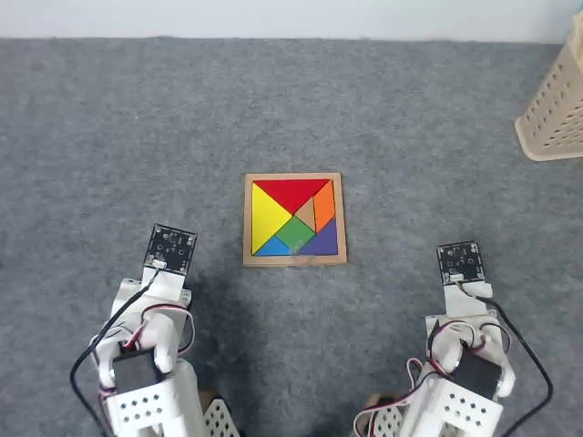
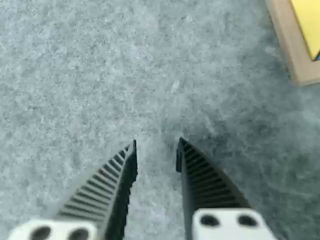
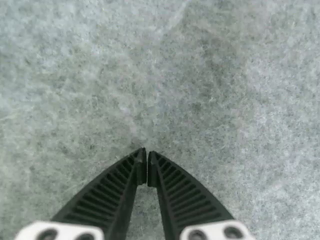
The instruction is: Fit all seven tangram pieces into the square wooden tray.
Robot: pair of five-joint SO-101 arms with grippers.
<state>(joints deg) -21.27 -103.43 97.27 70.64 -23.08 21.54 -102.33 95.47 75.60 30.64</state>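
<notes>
Your square wooden tray (image 1: 248, 218) lies flat at the middle of the grey felt-covered desk (image 1: 410, 137), and all seven pieces sit inside its rim. The large red triangle (image 1: 291, 193) fills the far side and the large yellow triangle (image 1: 266, 218) fills the left side. The orange parallelogram (image 1: 324, 208) runs along the right edge. The small tan triangle (image 1: 306, 217) sits at the centre, with the green square (image 1: 294, 234) just below it. The blue triangle (image 1: 271, 246) takes the near left corner and the purple triangle (image 1: 322, 241) the near right one. The pieces lie edge to edge and make a full square.

Your left arm (image 1: 146, 337) and right arm (image 1: 466, 341) sit near the desk's front edge, one on each side of the tray and well apart from it.

In your left wrist view, the left fingers (image 2: 131, 152) are slightly parted and released, holding nothing, over bare felt. That view also catches a corner of the tray's wooden rim (image 2: 290, 45) and a bit of the yellow piece (image 2: 307, 22). In your right wrist view, the right fingers (image 3: 141, 162) are clenched tip to tip on nothing, over grey felt.

The high view adds a beige perforated basket (image 1: 556, 109) at the far right edge.
</notes>
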